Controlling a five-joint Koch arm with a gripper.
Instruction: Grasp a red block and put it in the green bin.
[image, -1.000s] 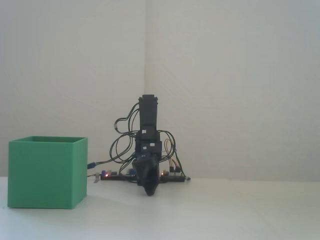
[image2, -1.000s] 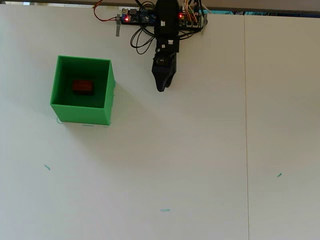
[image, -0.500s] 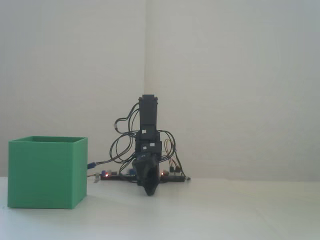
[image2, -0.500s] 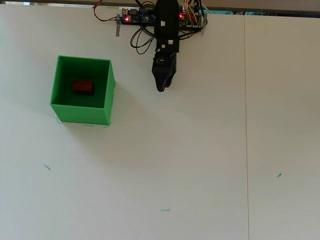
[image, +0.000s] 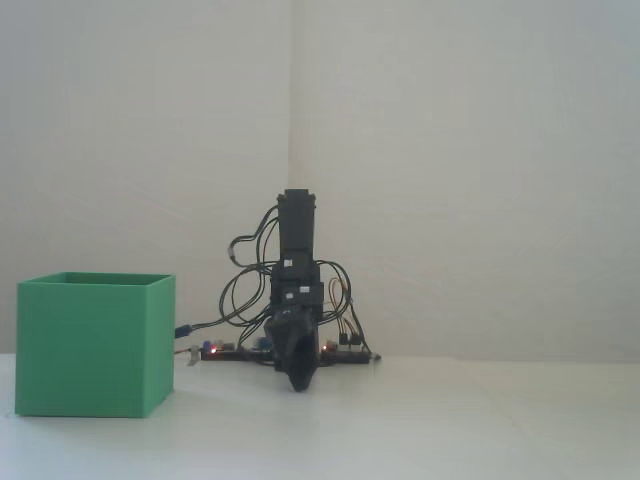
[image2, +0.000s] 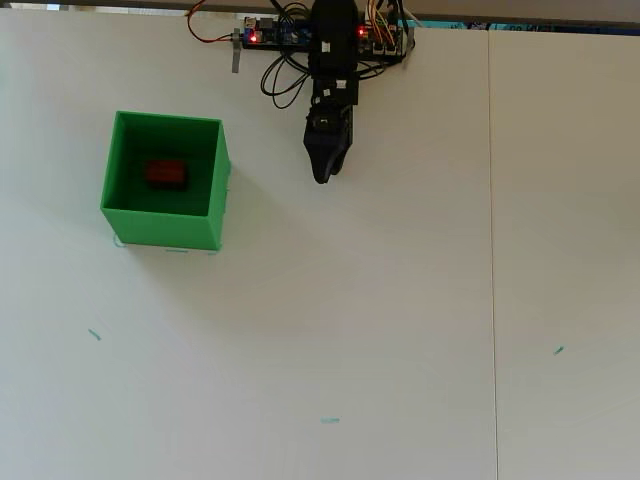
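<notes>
Fixed view: a folded black arm stands at the table's far edge, its gripper (image: 298, 382) tip pointing down; whether it is open or closed cannot be told. The green bin (image: 92, 348) sits well to its left.

Overhead view: the small matte red block (image2: 165, 173) lies inside the bin. Little risk remains; only a stray sweep toward the bin could knock it.
</notes>
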